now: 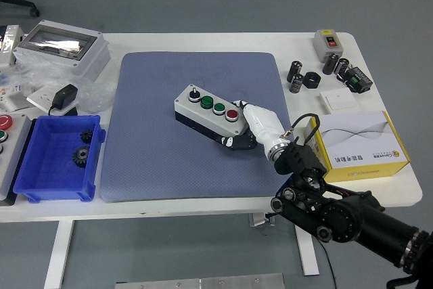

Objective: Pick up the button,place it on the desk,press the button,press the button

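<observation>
A grey button box (203,108) with a black base is held up above the blue mat (169,153), tilted diagonally. Its top carries a black knob (192,91), two green buttons (207,101) (219,107) and a red button (232,114). My right hand (245,126), white with dark fingers, comes in from the lower right and is closed around the box's right end, next to the red button. Its fingers curl under the box's near right corner. The left hand is out of view.
A blue bin (57,160) with black gears stands at the left. A grey enclosure (61,49) and a black adapter (64,96) lie at the back left. A yellow-and-white box (362,143), black cylinders (298,76) and a small switch box (329,42) are at the right.
</observation>
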You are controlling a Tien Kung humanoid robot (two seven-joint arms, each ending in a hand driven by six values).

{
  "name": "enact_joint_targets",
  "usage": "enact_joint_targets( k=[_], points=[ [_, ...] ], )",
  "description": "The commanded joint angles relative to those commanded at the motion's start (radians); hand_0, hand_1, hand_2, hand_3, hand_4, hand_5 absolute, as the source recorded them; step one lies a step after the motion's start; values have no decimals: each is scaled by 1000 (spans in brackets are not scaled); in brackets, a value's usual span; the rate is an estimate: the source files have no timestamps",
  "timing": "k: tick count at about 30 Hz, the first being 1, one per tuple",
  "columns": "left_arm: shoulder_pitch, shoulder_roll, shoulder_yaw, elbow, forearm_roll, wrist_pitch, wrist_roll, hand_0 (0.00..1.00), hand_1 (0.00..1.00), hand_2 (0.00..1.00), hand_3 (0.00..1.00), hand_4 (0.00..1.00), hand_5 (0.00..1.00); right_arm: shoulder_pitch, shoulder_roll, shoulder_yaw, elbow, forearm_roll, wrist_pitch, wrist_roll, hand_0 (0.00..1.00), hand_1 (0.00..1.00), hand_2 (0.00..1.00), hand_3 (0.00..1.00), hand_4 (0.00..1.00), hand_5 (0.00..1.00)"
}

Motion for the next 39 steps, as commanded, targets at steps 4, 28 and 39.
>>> enact_joint_targets(
  k=[4,28,39],
  points=[
    [1,-1,1,-1,-3,1,0,661,560,503,573,408,70,-5,-8,21,12,40,-19,73,84,277,316,246,2,2],
    [2,-6,7,-3,-9,4,5,662,563,505,576,414,71,39,-85,-150,18,-56,6,403,153,285,233,164,2,2],
    [2,-7,9,-6,-13,4,11,661,562,505,575,414,73,42,-79,-120,-78,-128,15,432,206,303,240,166,2,2]
  ],
)
